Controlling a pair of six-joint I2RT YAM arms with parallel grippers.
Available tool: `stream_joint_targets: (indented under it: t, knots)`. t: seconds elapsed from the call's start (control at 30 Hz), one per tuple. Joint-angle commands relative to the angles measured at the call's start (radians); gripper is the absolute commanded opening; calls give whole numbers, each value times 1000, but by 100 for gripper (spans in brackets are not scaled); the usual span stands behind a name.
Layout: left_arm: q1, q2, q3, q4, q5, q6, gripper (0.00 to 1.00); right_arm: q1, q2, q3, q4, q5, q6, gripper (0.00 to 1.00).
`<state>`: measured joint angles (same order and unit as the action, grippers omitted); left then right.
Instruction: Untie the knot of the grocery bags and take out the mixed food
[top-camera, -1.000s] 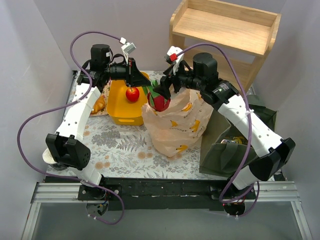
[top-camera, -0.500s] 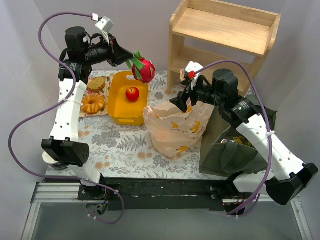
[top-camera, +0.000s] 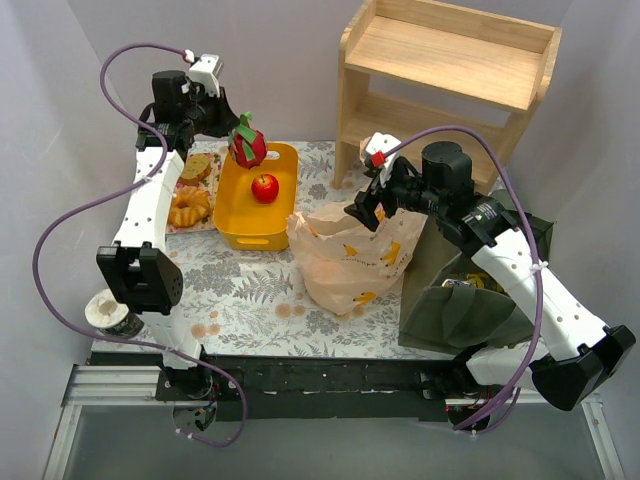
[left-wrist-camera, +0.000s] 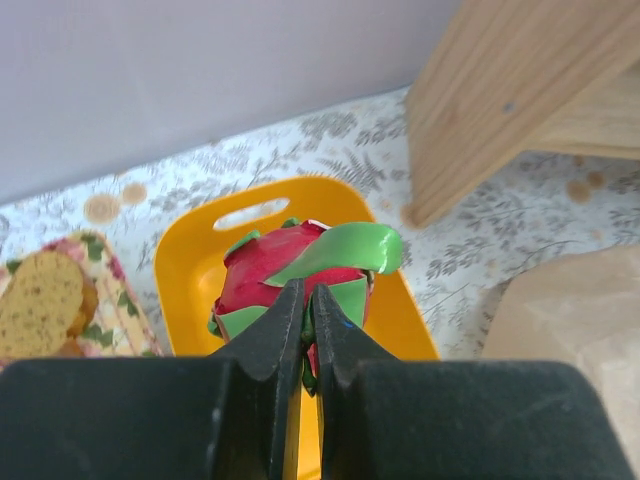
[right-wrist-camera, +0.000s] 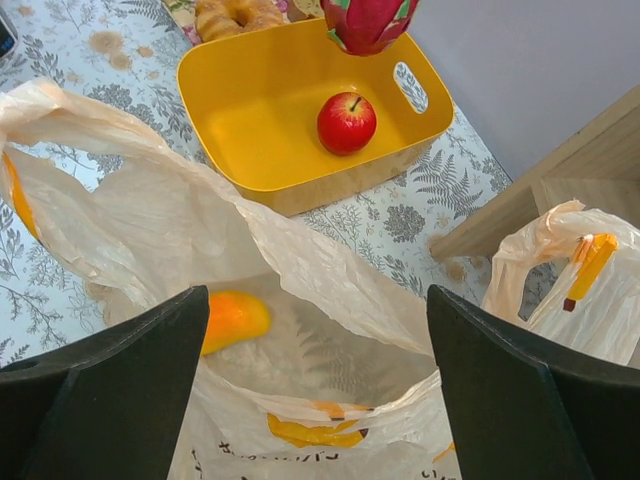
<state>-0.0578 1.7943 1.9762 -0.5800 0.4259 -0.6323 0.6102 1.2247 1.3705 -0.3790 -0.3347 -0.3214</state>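
Observation:
The thin tan plastic bag (top-camera: 350, 260) stands open mid-table; no knot shows. In the right wrist view its mouth (right-wrist-camera: 330, 330) gapes, and an orange-yellow fruit lies inside. My left gripper (top-camera: 236, 133) is shut on a green leaf of the red-and-green dragon fruit (top-camera: 248, 146), holding it above the yellow tray (top-camera: 250, 228). The fruit (left-wrist-camera: 290, 280) fills the left wrist view over the tray (left-wrist-camera: 190, 270). A red apple (top-camera: 265, 187) lies in the tray (right-wrist-camera: 250, 120). My right gripper (top-camera: 362, 212) is open above the bag.
A donut (top-camera: 187, 207) and a bread slice (top-camera: 196, 167) lie on a floral plate left of the tray. A wooden shelf (top-camera: 450, 70) stands at the back. A dark green tote (top-camera: 470, 290) stands to the right of the bag.
My left gripper took the dragon fruit from the bag's mouth, swung it up to the back left, then brought it down over the yellow tray. My right gripper sank a little over the bag.

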Motion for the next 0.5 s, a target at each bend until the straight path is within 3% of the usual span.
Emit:
stream_joint_targets:
  t: [0.0, 0.47]
  knots:
    - [22, -3, -26, 46, -75, 11, 0, -9, -31, 19, -26, 14, -42, 96]
    - [110, 94, -120, 45, -3, -4, 0, -41, -11, 35, -64, 26, -73, 96]
